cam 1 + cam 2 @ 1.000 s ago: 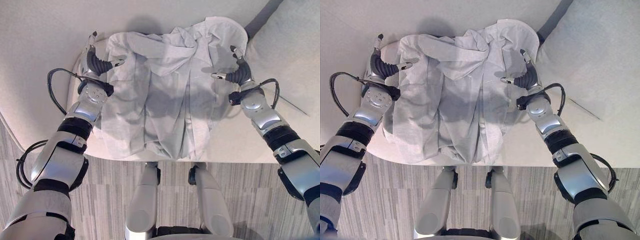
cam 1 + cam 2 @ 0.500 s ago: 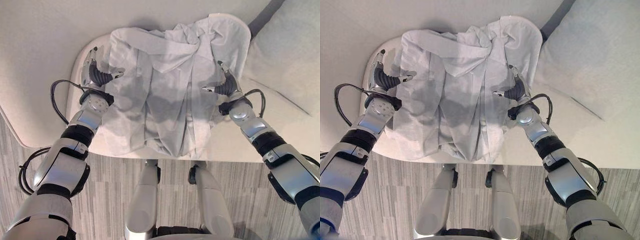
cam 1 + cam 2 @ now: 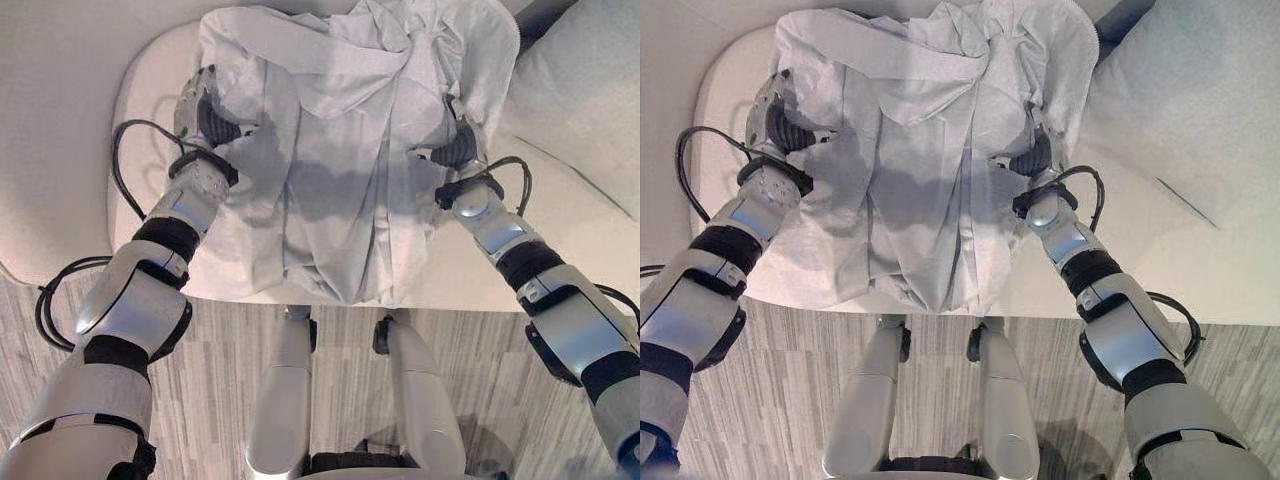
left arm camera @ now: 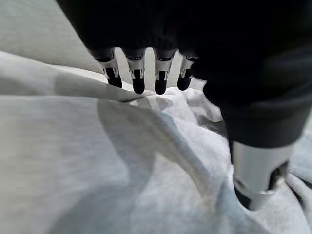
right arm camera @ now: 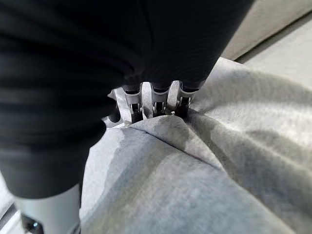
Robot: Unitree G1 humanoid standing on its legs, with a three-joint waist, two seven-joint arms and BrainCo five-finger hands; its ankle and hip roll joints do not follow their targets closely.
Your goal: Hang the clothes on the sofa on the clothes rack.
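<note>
A pale grey garment (image 3: 340, 150) lies crumpled on the rounded beige sofa seat (image 3: 70, 160), its lower hem hanging over the front edge. My left hand (image 3: 208, 118) rests at the garment's left side. Its straight fingers (image 4: 138, 78) touch a fold of the cloth (image 4: 97, 161) and the thumb (image 4: 256, 175) presses on it lower down. At the garment's right side is my right hand (image 3: 458, 148). Its straight fingers (image 5: 158, 105) are pushed against a raised ridge of cloth (image 5: 195, 185), with the thumb held apart. Neither hand has closed on the cloth.
A large beige cushion (image 3: 590, 90) leans on the sofa to the right of the garment. Grey wood-look floor (image 3: 215, 390) runs in front of the seat's edge.
The camera has moved, so the sofa now sits higher in view. Both hands have come down onto the garment's cloth.
</note>
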